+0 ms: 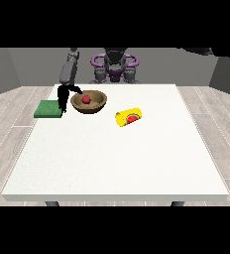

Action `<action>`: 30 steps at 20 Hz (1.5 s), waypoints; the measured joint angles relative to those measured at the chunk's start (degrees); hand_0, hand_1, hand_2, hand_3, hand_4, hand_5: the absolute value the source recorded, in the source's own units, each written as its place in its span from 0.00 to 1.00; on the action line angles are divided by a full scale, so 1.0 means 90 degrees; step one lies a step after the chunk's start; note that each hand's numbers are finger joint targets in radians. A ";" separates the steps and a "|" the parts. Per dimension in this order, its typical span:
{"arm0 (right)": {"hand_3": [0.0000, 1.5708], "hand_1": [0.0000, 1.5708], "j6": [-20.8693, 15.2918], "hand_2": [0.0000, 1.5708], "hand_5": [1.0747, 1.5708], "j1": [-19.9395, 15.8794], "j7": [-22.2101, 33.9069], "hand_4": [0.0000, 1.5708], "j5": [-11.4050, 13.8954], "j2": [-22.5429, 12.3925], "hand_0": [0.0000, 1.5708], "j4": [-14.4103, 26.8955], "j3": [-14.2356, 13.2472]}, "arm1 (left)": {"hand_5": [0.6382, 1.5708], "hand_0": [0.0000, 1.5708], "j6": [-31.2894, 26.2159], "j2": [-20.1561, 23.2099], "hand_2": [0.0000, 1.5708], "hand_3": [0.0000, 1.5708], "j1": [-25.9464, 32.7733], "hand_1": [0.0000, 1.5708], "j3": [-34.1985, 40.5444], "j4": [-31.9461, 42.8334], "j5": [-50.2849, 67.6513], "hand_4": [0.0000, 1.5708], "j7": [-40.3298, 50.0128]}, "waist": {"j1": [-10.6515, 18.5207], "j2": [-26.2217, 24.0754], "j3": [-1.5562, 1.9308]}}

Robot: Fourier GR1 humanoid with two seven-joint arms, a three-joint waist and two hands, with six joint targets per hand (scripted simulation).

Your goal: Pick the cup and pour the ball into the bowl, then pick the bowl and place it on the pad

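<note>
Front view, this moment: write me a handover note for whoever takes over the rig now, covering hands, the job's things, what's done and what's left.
Hands: the hand at the view's left is at the left rim of the bowl; its grip cannot be made out. The other hand is partly in view at the top right edge.
Things: the red ball lies in the bowl. The yellow cup lies on its side on the table, right of the bowl. The green pad lies left of the bowl.
Done: ball poured into the bowl.
Left: place the bowl on the pad.

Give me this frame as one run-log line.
ball in bowl | cup on its side | hand at the view's left at bowl rim | bowl not on pad
</note>
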 measured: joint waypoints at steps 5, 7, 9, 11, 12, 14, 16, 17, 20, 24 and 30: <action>0.00 0.00 -0.0008 0.00 1.00 -0.0391 -0.0033 0.26 -0.0064 -0.0057 0.00 0.0635 -0.0109 | 0.96 0.00 -0.0069 0.0176 0.00 0.00 -0.0183 0.00 0.0016 -0.0067 0.0136 0.00 0.0289 | -0.0009 -0.0087 -0.0048; 0.00 0.00 0.0094 0.00 1.00 -0.0391 -0.0253 0.24 -0.0079 -0.0086 0.00 0.0860 -0.0161 | 0.95 0.00 -0.0047 0.0137 0.00 0.00 -0.0185 0.00 -0.0019 -0.0219 0.0191 0.00 0.0411 | 0.0052 -0.0143 -0.0088; 0.00 0.00 0.0137 0.00 1.00 -0.0362 -0.0446 0.22 -0.0070 -0.0092 0.00 0.0938 -0.0186 | 0.96 0.00 0.0002 0.0121 0.00 0.00 -0.0209 0.00 -0.0038 -0.0343 0.0217 0.00 0.0479 | 0.0093 -0.0141 -0.0133; 0.00 0.00 0.0114 0.00 0.99 -0.0322 -0.0624 0.20 -0.0004 -0.0082 0.00 0.0905 -0.0174 | 0.95 0.00 -0.0011 0.0151 0.00 0.00 -0.0277 0.00 -0.0022 -0.0411 0.0265 0.00 0.0495 | 0.0110 -0.0083 -0.0181; 0.00 0.00 0.0101 0.00 0.99 -0.0309 -0.0676 0.19 0.0006 -0.0075 0.00 0.0895 -0.0178 | 0.95 0.00 -0.0045 0.0209 0.00 0.00 -0.0289 0.00 -0.0011 -0.0406 0.0279 0.00 0.0528 | 0.0117 -0.0075 -0.0189; 0.00 0.00 0.0133 0.00 0.99 -0.0243 -0.0760 0.19 -0.0037 -0.0068 0.00 0.0793 -0.0212 | 0.96 0.00 -0.0072 0.0240 0.00 0.00 -0.0354 0.00 0.0017 -0.0453 0.0350 0.00 0.0569 | 0.0155 -0.0001 -0.0218; 0.00 0.00 0.0008 0.00 1.00 -0.0201 -0.0790 0.20 0.0035 -0.0059 0.00 0.0785 -0.0226 | 0.96 0.00 -0.0022 0.0165 0.00 0.00 -0.0372 0.00 -0.0043 -0.0548 0.0355 0.00 0.0634 | 0.0205 -0.0016 -0.0233; 0.00 0.00 -0.0023 0.00 1.00 -0.0200 -0.0787 0.25 0.0067 -0.0059 0.00 0.0780 -0.0216 | 0.97 0.00 0.0003 0.0156 0.00 0.00 -0.0399 0.00 -0.0069 -0.0585 0.0348 0.00 0.0668 | 0.0206 -0.0016 -0.0234; 0.00 0.00 -0.0372 0.00 1.00 -0.0158 -0.0752 0.28 0.0260 0.0013 0.00 0.0622 -0.0184 | 0.97 0.00 -0.0065 0.0252 0.00 0.00 -0.0606 0.00 -0.0077 -0.0573 0.0430 0.00 0.0843 | 0.0282 0.0027 -0.0264; 0.00 0.00 -0.0803 0.00 1.00 -0.0400 -0.0501 0.27 0.0358 0.0305 0.00 0.0655 -0.0071 | 0.97 0.00 -0.0113 0.0254 0.00 0.00 -0.0645 0.00 -0.0093 -0.0524 0.0460 0.00 0.0859 | 0.0482 0.0070 -0.0168; 1.00 1.00 -0.1416 1.00 0.68 -0.0477 -0.0529 0.70 0.0660 0.0484 1.00 0.0615 0.0048 | 0.97 0.00 -0.0273 0.0450 0.00 0.00 -0.0853 0.00 -0.0031 -0.0480 0.0596 0.00 0.0982 | 0.0634 0.0124 -0.0211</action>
